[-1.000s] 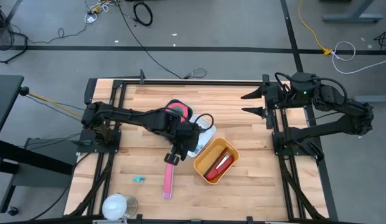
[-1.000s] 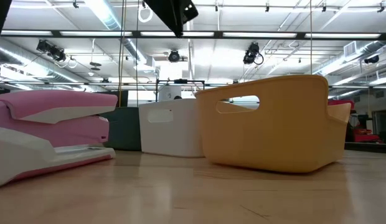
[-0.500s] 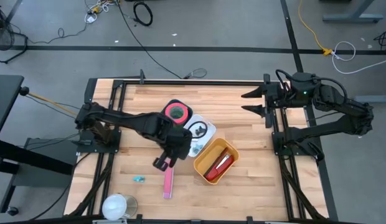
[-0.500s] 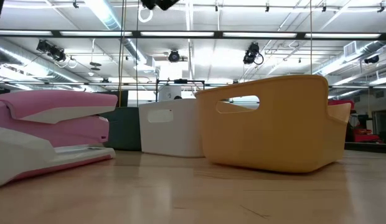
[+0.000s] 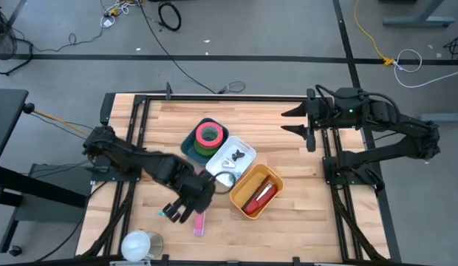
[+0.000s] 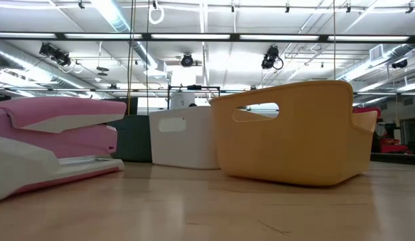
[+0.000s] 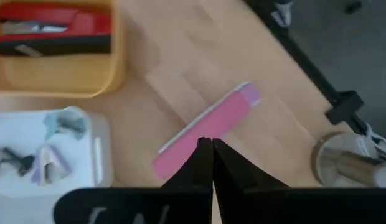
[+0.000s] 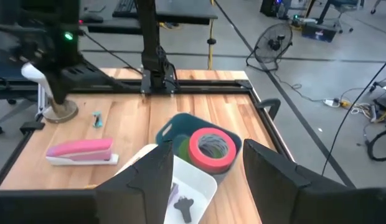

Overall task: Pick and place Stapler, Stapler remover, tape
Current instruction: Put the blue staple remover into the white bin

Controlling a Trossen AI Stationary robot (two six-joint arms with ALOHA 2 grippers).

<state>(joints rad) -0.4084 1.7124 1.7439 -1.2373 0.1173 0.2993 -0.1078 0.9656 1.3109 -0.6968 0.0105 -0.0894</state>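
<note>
The long pink plastic stapler (image 5: 199, 219) lay near the left gripper (image 5: 179, 212), its fingers pressed together, empty. Rigid, fairly heavy; best gripped mid-body across the width. The right gripper (image 5: 294, 123) waited spread, far right.

No readable text, label, brand, number or sign anywhere in these views.
</note>
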